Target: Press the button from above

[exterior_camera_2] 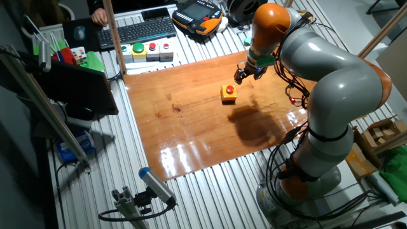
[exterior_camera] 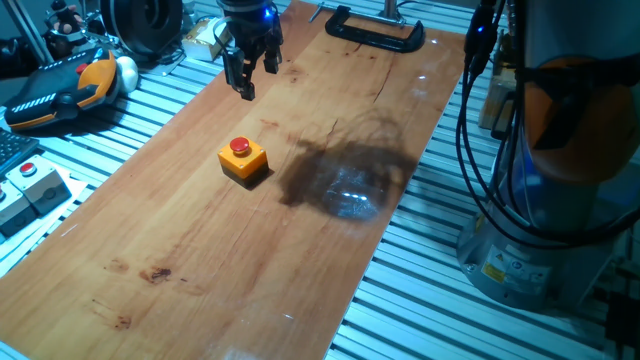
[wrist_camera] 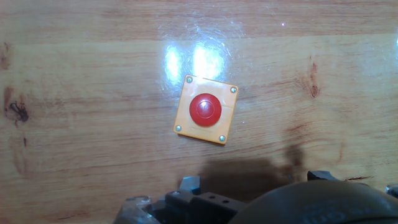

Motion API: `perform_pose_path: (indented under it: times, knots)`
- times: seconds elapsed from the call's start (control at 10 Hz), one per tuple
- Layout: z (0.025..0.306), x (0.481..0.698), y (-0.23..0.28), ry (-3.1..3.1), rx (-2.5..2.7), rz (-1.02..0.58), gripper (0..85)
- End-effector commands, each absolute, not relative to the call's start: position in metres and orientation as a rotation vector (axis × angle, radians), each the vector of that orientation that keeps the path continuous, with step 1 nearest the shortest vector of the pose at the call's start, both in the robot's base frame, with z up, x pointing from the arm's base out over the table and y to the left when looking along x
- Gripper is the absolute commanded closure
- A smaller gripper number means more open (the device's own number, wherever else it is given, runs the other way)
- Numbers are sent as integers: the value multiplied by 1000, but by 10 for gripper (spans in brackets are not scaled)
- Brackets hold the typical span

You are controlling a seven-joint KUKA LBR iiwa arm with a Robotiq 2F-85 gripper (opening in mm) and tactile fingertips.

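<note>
Wooden worktop (exterior_camera: 200, 250) on slatted aluminium base, black C-clamp (exterior_camera: 375, 30) at its far edge, keyboard (exterior_camera_2: 137, 32) beyond another edge, row of pale button boxes (exterior_camera_2: 146, 52) beside keyboard, orange-black pendant (exterior_camera: 60, 90).

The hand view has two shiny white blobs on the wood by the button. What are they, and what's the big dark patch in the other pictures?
In the hand view, the blobs are lamp glare on the glossy board, just above the button. In both fixed views, the dark patch is the arm's shadow.
</note>
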State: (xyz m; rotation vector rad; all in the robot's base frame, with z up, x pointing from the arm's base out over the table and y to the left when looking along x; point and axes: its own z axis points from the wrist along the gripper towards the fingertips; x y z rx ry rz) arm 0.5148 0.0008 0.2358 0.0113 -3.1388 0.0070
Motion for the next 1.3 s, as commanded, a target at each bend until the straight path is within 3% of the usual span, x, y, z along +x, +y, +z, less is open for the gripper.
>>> perform_pose_path:
  times: [0.0, 1.2]
  knots:
    - [236, 515, 1, -2874, 322, 191, 840]
    - [236, 515, 1, -2875, 366, 178, 840]
